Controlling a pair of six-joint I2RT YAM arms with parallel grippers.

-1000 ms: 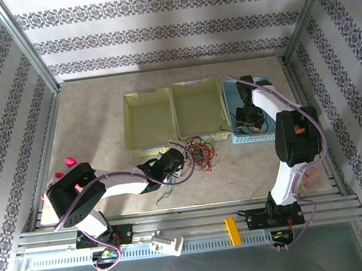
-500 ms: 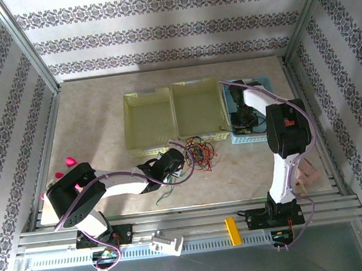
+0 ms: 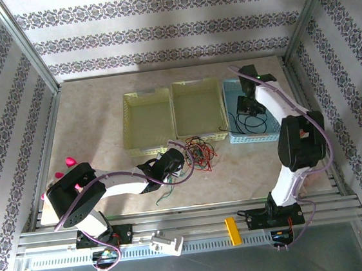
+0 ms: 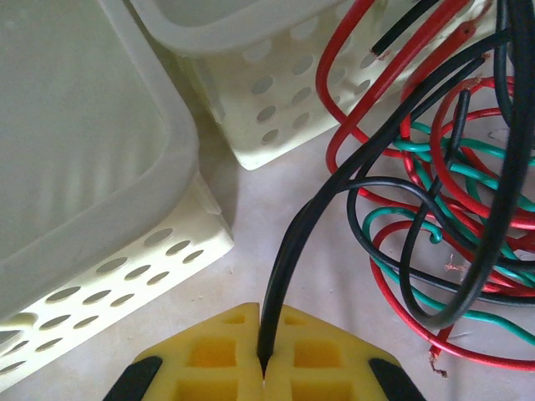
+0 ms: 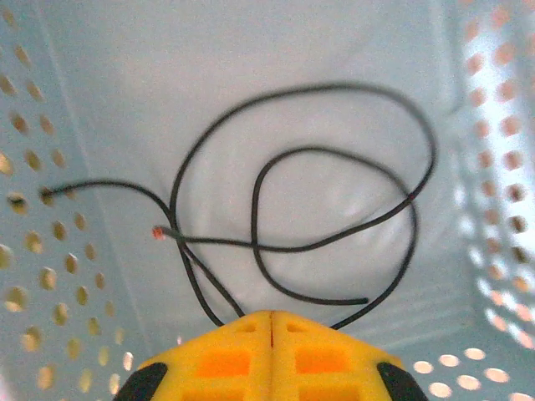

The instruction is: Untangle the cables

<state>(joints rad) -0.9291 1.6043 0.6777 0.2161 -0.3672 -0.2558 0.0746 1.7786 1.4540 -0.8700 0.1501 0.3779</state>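
A tangle of red, green and black cables (image 3: pixel 199 153) lies on the table in front of the yellow baskets. My left gripper (image 3: pixel 175 162) sits at its left side. In the left wrist view that gripper (image 4: pixel 266 372) is shut on a black cable (image 4: pixel 286 251), which rises into loops of red cable (image 4: pixel 324 83) and green cable (image 4: pixel 435 150). My right gripper (image 3: pixel 250 104) hangs over the blue basket (image 3: pixel 233 136). Its jaws (image 5: pixel 272 322) are shut with nothing between them. A separate black cable (image 5: pixel 334 85) lies coiled on that basket's floor.
Two pale yellow baskets (image 3: pixel 150 150) (image 3: pixel 195 82) stand side by side left of the blue one, close to the tangle. A loose green strand (image 3: pixel 167 192) trails on the table by the left arm. Perforated blue walls (image 5: pixel 50 276) surround the right gripper.
My right gripper has risen and drawn back toward the far end of the blue basket, leaving the black cable loose on its floor. The left arm has not moved.
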